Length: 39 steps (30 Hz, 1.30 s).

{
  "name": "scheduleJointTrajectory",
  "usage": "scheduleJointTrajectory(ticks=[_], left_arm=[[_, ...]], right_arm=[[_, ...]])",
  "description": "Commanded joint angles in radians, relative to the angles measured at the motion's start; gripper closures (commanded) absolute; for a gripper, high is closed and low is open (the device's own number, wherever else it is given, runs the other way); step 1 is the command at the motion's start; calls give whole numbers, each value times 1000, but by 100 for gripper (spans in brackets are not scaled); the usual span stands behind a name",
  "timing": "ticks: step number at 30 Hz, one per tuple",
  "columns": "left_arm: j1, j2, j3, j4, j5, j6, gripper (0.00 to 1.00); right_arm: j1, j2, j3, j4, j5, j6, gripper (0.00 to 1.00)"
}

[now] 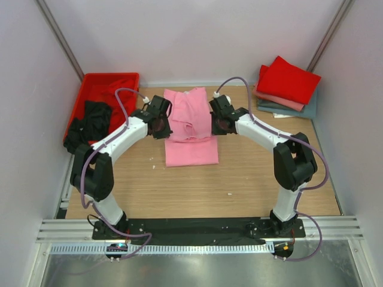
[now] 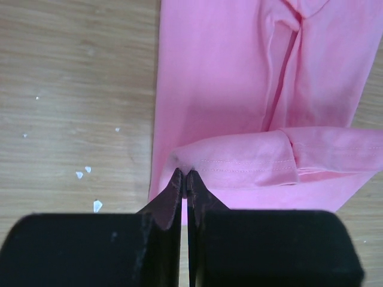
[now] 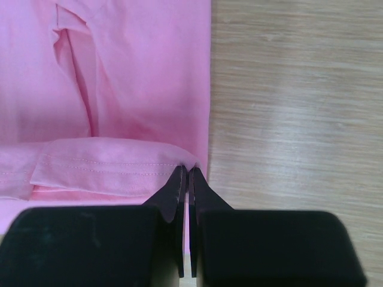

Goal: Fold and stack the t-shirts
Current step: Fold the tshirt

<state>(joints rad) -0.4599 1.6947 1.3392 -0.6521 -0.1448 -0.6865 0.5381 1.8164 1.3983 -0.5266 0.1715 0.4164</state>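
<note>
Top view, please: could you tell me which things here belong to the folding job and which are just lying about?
Belonging to the job: pink t-shirt, pinched by the left gripper and right gripper; folded stack at the far right; black t-shirts draped over the red tray.
Lying about: red tray; white specks on the table.

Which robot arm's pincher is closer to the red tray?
Left. The left gripper pinches the edge of the pink t-shirt nearest the red tray, without touching the tray. The right gripper pinches the opposite edge, farther away.
</note>
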Motion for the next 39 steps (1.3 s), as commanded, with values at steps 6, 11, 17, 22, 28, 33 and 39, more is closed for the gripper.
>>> scheduleJointTrajectory(ticks=[6, 11, 17, 22, 28, 33, 39], left_arm=[[40, 131, 152, -17, 25, 48, 100], [66, 209, 225, -41, 39, 58, 100], [86, 290, 285, -50, 44, 61, 100], [93, 333, 322, -64, 39, 67, 100], [106, 391, 411, -115, 31, 76, 87], [127, 428, 589, -220, 11, 82, 55], [126, 372, 752, -337, -28, 90, 50]], right_arm=[[-35, 93, 155, -12, -30, -31, 99], [-58, 168, 223, -26, -59, -41, 99], [-82, 242, 292, -36, -90, -41, 99], [-95, 276, 323, -35, -109, -48, 99], [-115, 331, 378, -47, -132, -54, 63], [-154, 379, 548, -96, -158, -62, 25], [-179, 296, 587, -188, -158, -79, 24]])
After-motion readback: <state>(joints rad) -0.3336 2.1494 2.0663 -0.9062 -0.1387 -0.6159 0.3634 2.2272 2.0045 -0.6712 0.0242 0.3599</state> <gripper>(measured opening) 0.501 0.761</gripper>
